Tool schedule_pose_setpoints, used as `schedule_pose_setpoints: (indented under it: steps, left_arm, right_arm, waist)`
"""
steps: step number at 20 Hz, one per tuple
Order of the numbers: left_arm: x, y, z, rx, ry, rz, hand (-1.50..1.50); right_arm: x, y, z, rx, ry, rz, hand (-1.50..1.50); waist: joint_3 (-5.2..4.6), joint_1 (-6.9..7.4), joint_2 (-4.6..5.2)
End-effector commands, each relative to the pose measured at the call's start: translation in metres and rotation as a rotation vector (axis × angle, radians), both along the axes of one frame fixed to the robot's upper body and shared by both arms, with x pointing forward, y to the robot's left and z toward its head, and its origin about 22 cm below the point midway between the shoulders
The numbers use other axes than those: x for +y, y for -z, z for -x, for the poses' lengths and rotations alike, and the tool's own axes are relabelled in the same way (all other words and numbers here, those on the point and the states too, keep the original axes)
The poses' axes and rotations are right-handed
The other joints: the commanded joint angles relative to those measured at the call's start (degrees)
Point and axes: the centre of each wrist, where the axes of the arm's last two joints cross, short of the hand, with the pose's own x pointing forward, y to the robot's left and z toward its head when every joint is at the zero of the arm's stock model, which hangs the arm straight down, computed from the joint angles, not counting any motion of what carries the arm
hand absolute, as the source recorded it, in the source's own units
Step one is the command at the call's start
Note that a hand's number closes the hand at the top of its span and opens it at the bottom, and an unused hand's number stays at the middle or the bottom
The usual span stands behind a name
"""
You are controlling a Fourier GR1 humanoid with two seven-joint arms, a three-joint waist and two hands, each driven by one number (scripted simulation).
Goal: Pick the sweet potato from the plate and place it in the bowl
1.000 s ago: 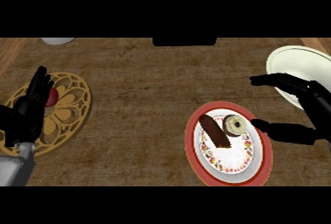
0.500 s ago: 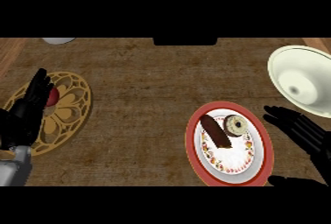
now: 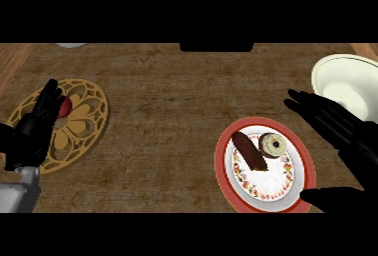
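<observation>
Sweet potato [image 3: 250, 151] lies on the red-rimmed plate [image 3: 224, 167], left half of it, untouched, nothing grasping it. Task not begun as far as the view shows: pick, carry and drop into the bowl all remain. Its long axis runs diagonally, one end toward the upper left, the other toward the lower right near plate centre; dark brown, elongated, lying flat. Just beside it to the right sits a small round doughnut-like piece [image 3: 273, 145]. Right hand [image 3: 332, 120] hovers right of the plate, fingers straight and spread, pointing up-left, thumb low by the plate's rim, holding nothing. Left hand [image 3: 37, 127] rests at left over a golden trivet [image 3: 85, 125], fingers straight, relaxed. Farthest, upper right, the white bowl [image 3: 347, 82], nothing visible inside.
</observation>
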Motion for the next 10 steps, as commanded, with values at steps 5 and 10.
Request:
schedule_pose_setpoints:
  steps: [5,10]
  left_arm:
    - [-0.005,-0.021,-0.007,0.004,0.036,-0.007,0.00]
    - [-0.007,-0.012,0.003,-0.015,0.022,-0.016,0.00]
  right_arm:
    - [0.029,-0.024,-0.041,0.192,0.048,0.331,-1.50]
    - [0.072,0.006,-0.063,0.331,0.021,0.461,-1.50]
  waist:
    - [-0.05,1.51,0.15]
    - [0.00,1.54,0.14]
